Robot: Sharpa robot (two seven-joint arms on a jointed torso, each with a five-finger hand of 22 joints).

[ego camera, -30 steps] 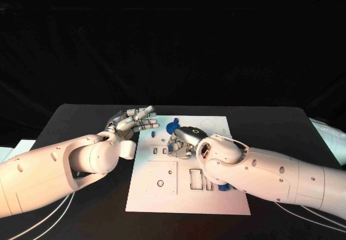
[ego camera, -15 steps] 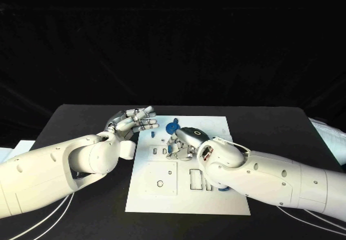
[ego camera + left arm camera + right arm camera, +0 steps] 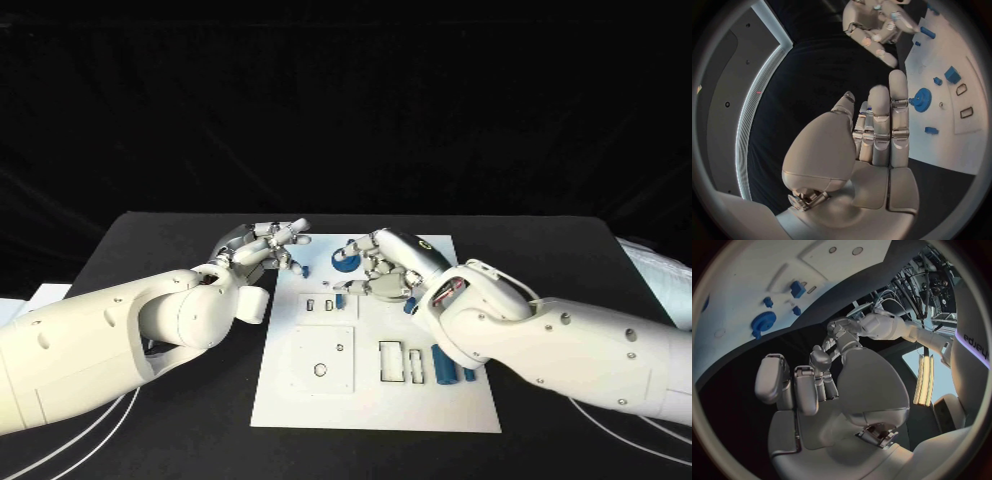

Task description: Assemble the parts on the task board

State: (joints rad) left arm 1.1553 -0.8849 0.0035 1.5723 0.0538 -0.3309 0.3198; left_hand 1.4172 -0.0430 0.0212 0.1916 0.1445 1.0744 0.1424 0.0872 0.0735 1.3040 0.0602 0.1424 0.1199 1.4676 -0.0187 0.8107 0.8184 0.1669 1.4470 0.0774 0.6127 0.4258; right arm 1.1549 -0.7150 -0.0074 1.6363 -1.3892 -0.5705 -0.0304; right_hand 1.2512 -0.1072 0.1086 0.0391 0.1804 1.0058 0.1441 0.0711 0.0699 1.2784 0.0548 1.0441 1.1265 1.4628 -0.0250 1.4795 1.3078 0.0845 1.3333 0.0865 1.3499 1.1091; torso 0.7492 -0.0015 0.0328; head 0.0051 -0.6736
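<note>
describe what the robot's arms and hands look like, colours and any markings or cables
Both arms are smooth, bulky white shells with small dark dots. The left hand and right hand are silver metal with pale finger segments. The right hand has a dark back bearing a small yellow-green ring. Thin white cables trail under each arm.

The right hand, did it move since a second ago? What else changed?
Yes. The right hand lifted off the middle of the white board and moved toward its far end, beside the blue gear. That uncovered the blue pieces near the slots. It holds nothing, fingers apart. The left hand stayed at the board's far left corner, open, and the gear stayed put.
</note>
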